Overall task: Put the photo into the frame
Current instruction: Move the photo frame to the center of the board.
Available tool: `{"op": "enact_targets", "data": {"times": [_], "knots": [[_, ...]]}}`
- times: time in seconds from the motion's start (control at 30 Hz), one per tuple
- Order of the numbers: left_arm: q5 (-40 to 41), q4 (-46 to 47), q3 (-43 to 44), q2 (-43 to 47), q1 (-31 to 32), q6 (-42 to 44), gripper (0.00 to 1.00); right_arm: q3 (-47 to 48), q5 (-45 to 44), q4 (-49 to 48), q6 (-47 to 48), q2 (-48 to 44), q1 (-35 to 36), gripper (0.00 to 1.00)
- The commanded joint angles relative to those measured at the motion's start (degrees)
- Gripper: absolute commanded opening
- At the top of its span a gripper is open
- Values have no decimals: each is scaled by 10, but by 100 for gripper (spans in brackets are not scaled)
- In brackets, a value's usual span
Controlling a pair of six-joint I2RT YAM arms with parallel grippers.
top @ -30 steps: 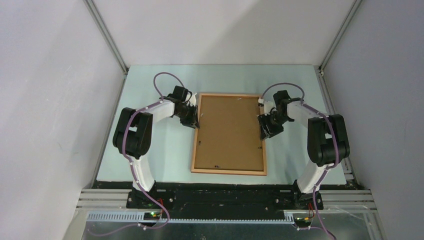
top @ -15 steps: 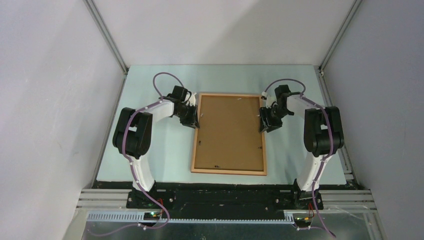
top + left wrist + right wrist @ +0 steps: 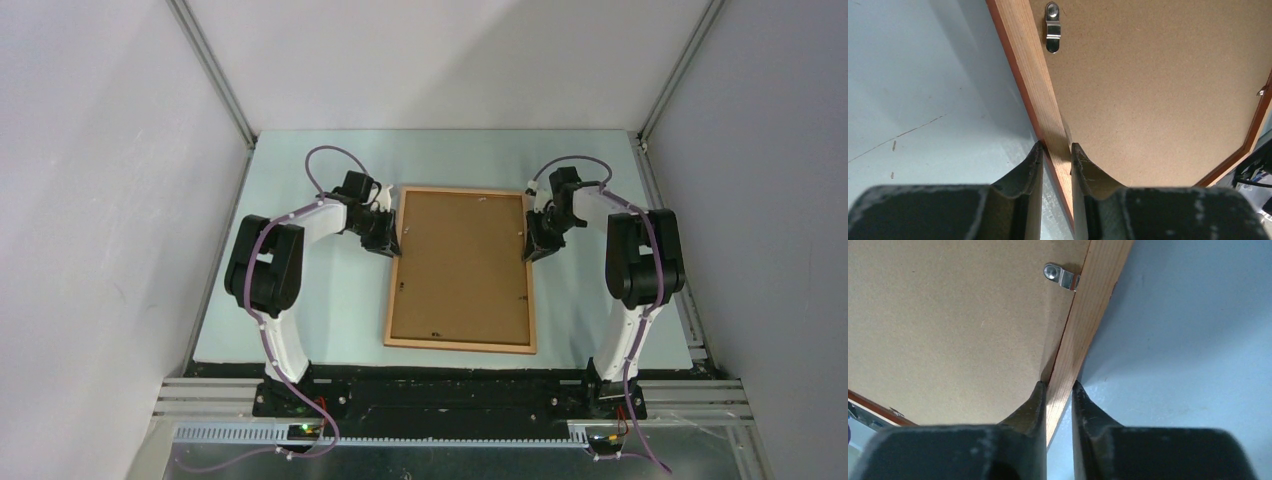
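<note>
On table (image 3: 300, 300) centre: thin orange-brown wood frame (image 3: 459, 346), brown backing bd (image 3: 460, 265) up

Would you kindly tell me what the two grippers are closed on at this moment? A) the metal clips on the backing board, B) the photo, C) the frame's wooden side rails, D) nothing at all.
C: in the wrist views the left gripper and the right gripper each pinch a long wooden rail of the frame, beside the backing board.
</note>
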State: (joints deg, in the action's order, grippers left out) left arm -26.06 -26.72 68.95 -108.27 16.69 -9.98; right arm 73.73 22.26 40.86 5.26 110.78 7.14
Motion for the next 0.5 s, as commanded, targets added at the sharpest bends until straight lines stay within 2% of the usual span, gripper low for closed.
{"op": "enact_targets", "data": {"times": [0.0,0.17,0.33,0.47], "knots": [[-76,19,9,11,2,16,2,15,-17,-6,8,5,-8,10],[-94,19,8,9,3,19,17,15,-17,7,28,0,-20,0],[-99,19,9,7,5,22,32,7,-20,15,51,-7,-34,0],[-95,19,10,3,6,22,38,-8,-22,17,68,-19,-46,0]]}}
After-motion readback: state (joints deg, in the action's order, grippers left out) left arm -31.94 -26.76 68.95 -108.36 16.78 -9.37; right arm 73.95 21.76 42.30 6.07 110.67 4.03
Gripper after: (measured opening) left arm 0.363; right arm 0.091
